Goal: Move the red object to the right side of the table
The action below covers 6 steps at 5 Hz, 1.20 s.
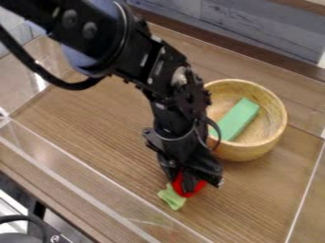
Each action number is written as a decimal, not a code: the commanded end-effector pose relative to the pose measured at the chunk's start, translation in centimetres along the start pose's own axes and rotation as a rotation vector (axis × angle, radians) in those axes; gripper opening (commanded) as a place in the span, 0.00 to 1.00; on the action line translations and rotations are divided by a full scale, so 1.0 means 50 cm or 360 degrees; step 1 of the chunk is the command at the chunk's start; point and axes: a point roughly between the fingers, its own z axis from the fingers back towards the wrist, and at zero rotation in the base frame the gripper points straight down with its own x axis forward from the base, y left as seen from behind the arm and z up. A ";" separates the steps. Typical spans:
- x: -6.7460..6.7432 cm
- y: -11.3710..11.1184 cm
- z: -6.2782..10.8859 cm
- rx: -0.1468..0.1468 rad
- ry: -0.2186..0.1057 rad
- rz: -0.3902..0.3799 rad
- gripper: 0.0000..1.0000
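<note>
You have the red object point(191, 186) clenched in the pincer point(193, 182), low over the table point(89, 123), near the front acrylic wall and just in front of the wooden bowl point(241, 119); its green stem point(172, 197) pokes out below and to the left of the fingers and looks close to the wood. The step in hand is the carry to the right, so keep the grip firm until you reach the open wood on the right side. Keep enough height that the stem does not drag, and pass in front of the bowl rather than over it, since the arm's bulk is already near its rim and the green block point(237, 119) inside could be nudged. Set the fruit down gently before letting go; it is egg-shaped, so it will probably roll if dropped or released on a tilt. You cannot see much of the fruit: the fingers cover most of it, so how deep the grip sits is unclear. Whether the stem touches the table is too blurred to tell, and the right acrylic wall is barely visible.
</note>
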 end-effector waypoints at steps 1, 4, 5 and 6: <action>0.013 -0.012 0.017 -0.0027 -0.0054 -0.0032 0.00; 0.019 -0.019 0.043 -0.0062 -0.0089 -0.0063 0.00; 0.021 -0.019 0.047 -0.0070 -0.0092 -0.0070 0.00; 0.022 -0.017 0.049 -0.0077 -0.0091 -0.0074 0.00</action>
